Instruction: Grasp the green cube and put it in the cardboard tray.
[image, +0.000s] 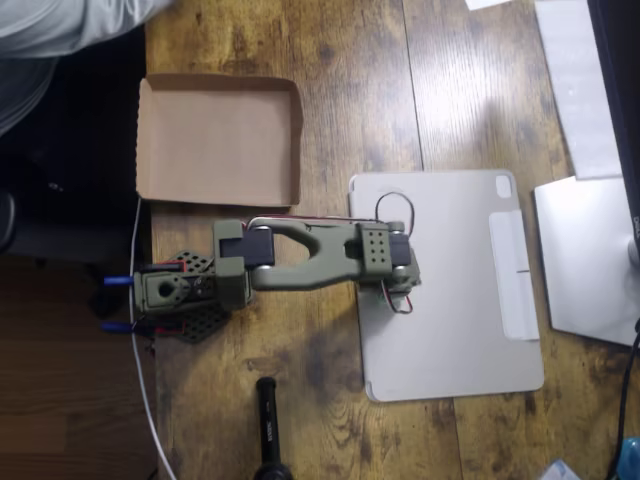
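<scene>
Overhead view: arm folded over tablet cover; gripper hidden under wrist, fingers' state can't tell. Green cube not visible, maybe beneath. Cardboard tray empty. Risk: blind grasp pushes cube away.

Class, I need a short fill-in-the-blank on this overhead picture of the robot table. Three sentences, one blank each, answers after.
1. The cardboard tray holds ___ inside it.
2. The olive arm reaches out over the grey ___, right of the tray.
3. The tray lies on a table made of ___.

Missing words: nothing; tablet cover; wood.
</scene>
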